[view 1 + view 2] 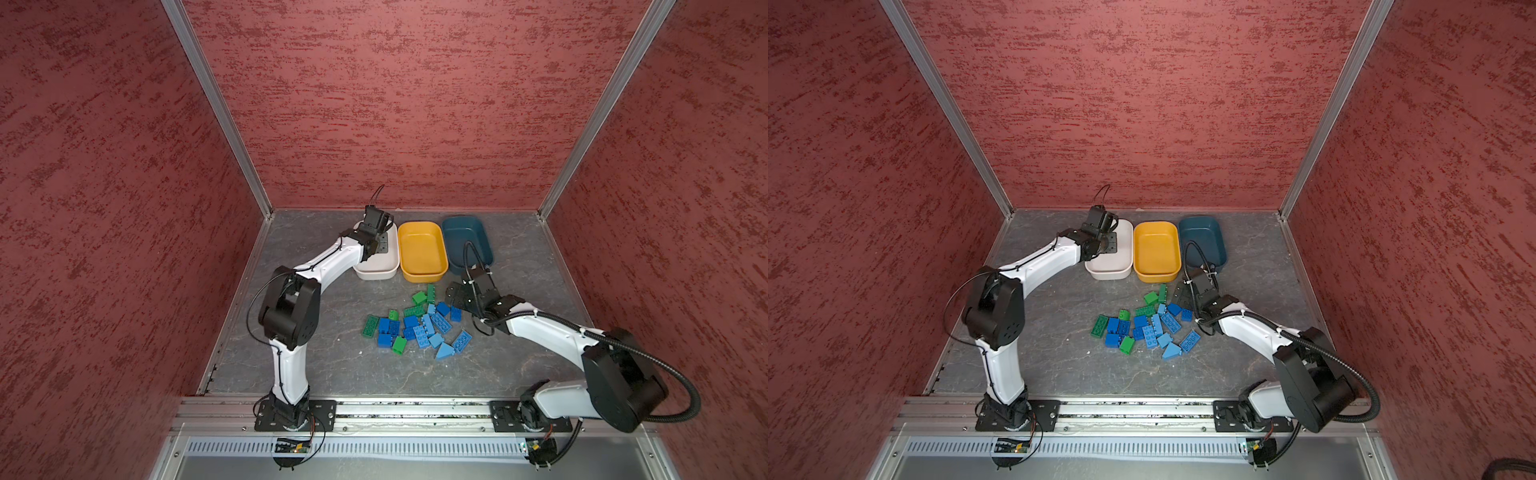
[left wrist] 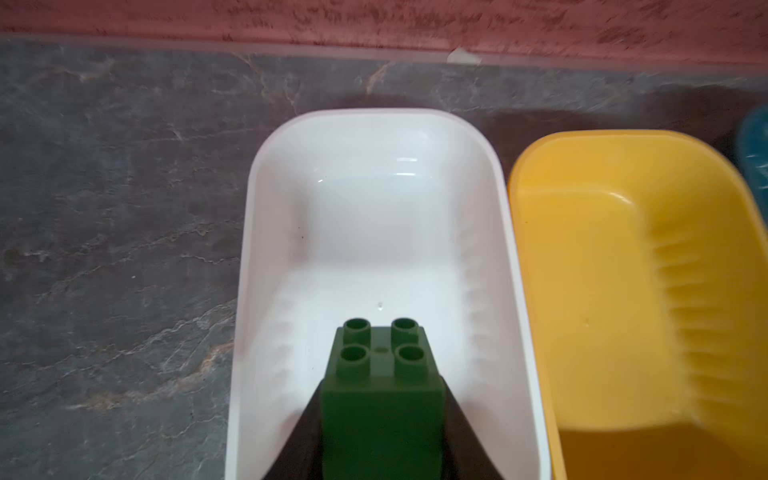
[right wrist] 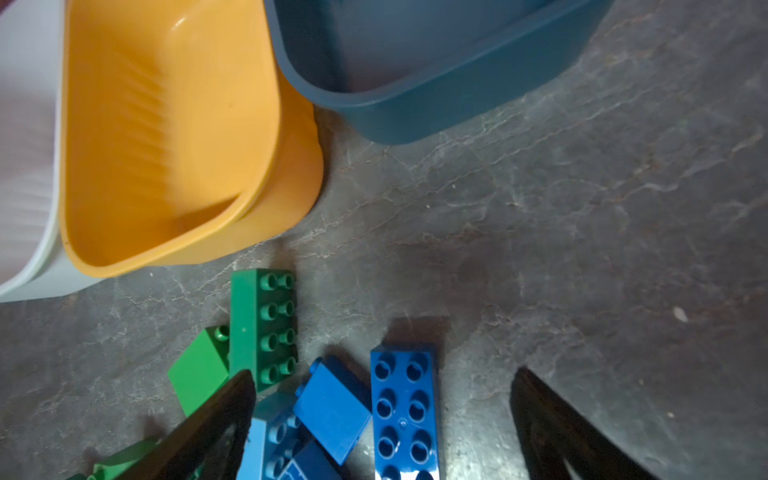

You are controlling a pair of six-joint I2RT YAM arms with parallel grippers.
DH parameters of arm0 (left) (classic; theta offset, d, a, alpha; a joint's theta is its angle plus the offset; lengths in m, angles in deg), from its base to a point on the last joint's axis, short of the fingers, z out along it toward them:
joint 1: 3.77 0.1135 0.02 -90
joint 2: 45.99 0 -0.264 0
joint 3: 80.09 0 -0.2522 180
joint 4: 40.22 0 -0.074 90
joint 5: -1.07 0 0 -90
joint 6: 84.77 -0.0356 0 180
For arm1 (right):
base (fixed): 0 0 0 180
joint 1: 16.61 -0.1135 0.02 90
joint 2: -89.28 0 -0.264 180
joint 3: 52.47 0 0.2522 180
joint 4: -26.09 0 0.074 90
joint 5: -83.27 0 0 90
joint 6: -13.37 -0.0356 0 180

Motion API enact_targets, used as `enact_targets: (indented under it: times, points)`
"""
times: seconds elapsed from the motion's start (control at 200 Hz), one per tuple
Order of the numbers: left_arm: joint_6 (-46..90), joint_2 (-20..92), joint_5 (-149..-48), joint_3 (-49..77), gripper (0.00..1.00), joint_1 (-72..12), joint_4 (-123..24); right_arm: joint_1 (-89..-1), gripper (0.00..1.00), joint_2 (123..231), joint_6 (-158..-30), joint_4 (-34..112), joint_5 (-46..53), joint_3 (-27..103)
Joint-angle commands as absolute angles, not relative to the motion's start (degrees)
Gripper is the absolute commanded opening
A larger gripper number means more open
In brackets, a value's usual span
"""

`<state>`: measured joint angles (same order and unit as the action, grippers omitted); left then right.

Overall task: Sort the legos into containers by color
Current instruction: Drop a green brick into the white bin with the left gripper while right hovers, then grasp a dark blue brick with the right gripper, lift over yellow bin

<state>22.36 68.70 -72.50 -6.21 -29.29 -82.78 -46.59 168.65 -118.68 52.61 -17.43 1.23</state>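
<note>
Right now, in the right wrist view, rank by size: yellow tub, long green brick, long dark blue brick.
1. yellow tub
2. long green brick, long dark blue brick: look alike; the blue is cropped

Mottled red walls [image 1: 415, 104] stand at nine, twelve and three o'clock around a grey veined bench [image 1: 332, 365].
</note>
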Motion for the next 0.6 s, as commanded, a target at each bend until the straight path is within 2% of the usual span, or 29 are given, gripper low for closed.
enact_targets:
  times: [0.0, 0.085, 0.22, 0.265, 0.316, 0.506, 0.551, 0.596]
  points:
    - [21.71, 75.07, -73.58, -14.1, 0.33, -27.68, -87.45, -46.93, 0.94, 170.49, -116.68, 59.7, -17.96, 3.15]
    - [21.46, 79.23, -75.25, -19.27, 0.4, -26.77, -89.16, -46.93, 0.91, 171.77, -115.43, 62.24, -17.51, 3.98]
    - [20.9, 80.85, -76.66, -22.81, 0.58, -26.45, -90.27, -47.4, 0.8, 173.3, -114.31, 64.52, -15.98, 4.45]
    - [20.9, 79.5, -77.62, -22.0, 0.67, -26.58, -89.6, -47.7, 0.78, 173.96, -113.92, 64.8, -15.28, 4.44]
    - [20.93, 77.15, -79.17, -19.84, 0.75, -26.86, -88.15, -48.06, 0.74, 174.26, -113.5, 64.92, -14.64, 4.28]
    - [21.82, 62.5, -83.18, -4.66, 0.91, -29.6, -79.08, -49.28, 0.65, 176.75, -111.04, 63.22, -12.02, 5.09]
    - [22.63, 58.92, -81.92, -0.68, 1.0, -30.68, -77.25, -49.64, 0.63, 177.77, -110.87, 63.54, -12.76, 5.77]
    - [23.58, 55.65, -80.44, 2.79, 1.0, -31.62, -76.29, -49.83, 0.58, 178.79, -110.69, 64.07, -13.84, 6.27]
